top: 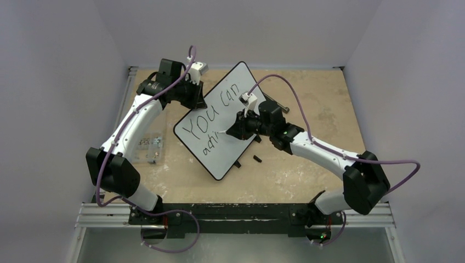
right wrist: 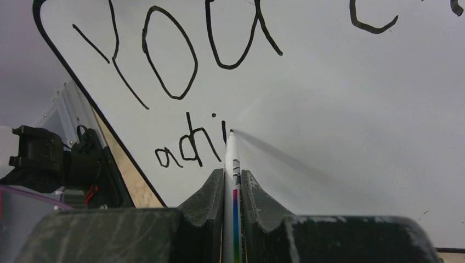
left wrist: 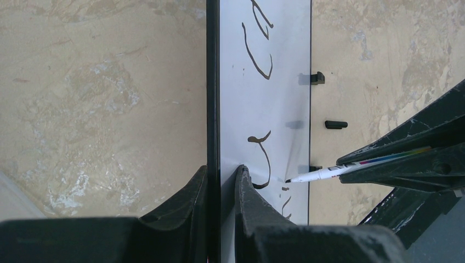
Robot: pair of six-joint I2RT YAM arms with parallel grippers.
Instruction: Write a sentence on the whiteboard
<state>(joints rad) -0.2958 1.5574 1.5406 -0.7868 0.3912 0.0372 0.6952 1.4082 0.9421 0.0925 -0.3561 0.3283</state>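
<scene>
- The whiteboard [top: 227, 156] lies at the middle of the table [top: 318, 164], turned diagonally with one corner toward the far wall; you see a flat, smooth white rectangle with rounded corners and a thin black frame
- Small black feet [left wrist: 317, 78] project from its long edge, as the left wrist view shows
- The sentence [top: 204, 123] stands in thick, rounded black marker strokes: an upper line reads "You can", and a shorter, smaller line below it reads "achi"
- Your left gripper [left wrist: 222, 170] has its matte black jaws pinched onto the framed edge of the whiteboard, one finger to each side of the frame
- Your right gripper [right wrist: 233, 172] has its jaws closed tight on a slim white marker [right wrist: 230, 148] with a rainbow-coloured stripe along the barrel; the dark tip meets the board surface just right of the "i"
- The table is a tan, mottled surface with pale, worn patches; a short black cylinder [top: 256, 159] lies on it just beside the whiteboard's near right edge, not touching it
- Purple cables [top: 299, 98] loop over the glossy white arm shells and black joints
</scene>
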